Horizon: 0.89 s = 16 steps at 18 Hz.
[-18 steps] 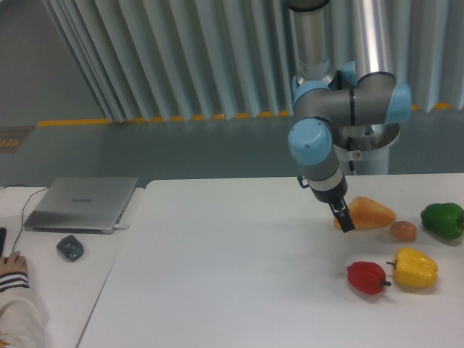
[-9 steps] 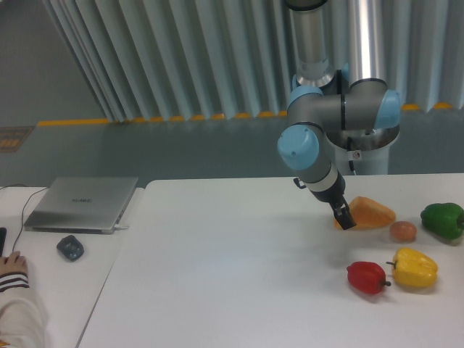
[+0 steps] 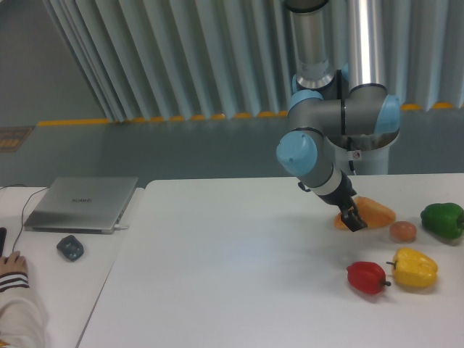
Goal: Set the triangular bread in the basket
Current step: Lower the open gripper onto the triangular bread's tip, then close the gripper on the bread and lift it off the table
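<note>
A: At the far left edge, around nine o'clock from the middle of the white table (image 3: 232,290), what lies there?

B: A person's hand (image 3: 12,265) in a striped sleeve rests on the side desk. Just to its right sits a small dark mouse-like object (image 3: 70,248), and at about twelve o'clock from that lies a closed grey laptop (image 3: 81,204).

A: And moving right?

B: The arm (image 3: 319,123) comes down from the top of the picture, grey with light blue caps, and bends toward the table's right half. Its gripper (image 3: 355,221) is well above the table, in this view right at the left end of the triangular bread (image 3: 375,211).

A: Does it hold the bread?

B: No. The dark fingers overlap the bread's left end in this view, but it cannot be told whether they are spread or closed, or whether they touch the crust.

A: Where exactly is the bread?

B: On the table, at roughly three o'clock from the table's middle, an orange wedge lying flat. No basket appears in the view.

A: What is around it?

B: At about four o'clock from the bread, just beside it, sits a small round orange-pink ball (image 3: 403,231). Farther right, near the picture's edge, is a green pepper (image 3: 442,219). At six o'clock from the bread lies a red pepper (image 3: 366,277), and just right of that a yellow pepper (image 3: 415,267), the two close together.
</note>
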Tool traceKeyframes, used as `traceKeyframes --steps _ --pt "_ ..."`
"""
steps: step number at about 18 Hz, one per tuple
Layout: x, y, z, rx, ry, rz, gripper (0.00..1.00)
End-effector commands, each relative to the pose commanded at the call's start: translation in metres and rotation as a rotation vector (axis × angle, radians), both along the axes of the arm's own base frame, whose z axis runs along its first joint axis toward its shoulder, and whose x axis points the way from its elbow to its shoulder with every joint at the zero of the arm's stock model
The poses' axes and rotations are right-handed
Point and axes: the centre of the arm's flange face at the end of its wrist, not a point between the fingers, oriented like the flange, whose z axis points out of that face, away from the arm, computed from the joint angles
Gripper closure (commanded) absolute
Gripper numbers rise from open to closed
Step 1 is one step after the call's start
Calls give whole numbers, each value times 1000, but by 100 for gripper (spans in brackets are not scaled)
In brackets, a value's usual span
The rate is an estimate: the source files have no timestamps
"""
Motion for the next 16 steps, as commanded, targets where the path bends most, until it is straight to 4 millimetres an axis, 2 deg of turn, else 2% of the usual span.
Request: traceKeyframes --steps 4,13,15,16 --pt "2 -7 -17 -31 -15 9 0" --pt "2 -7 -27 -46 -13 23 0" --pt "3 -6 -28 -48 -7 33 15" --pt "4 -6 -29 -45 3 48 27"
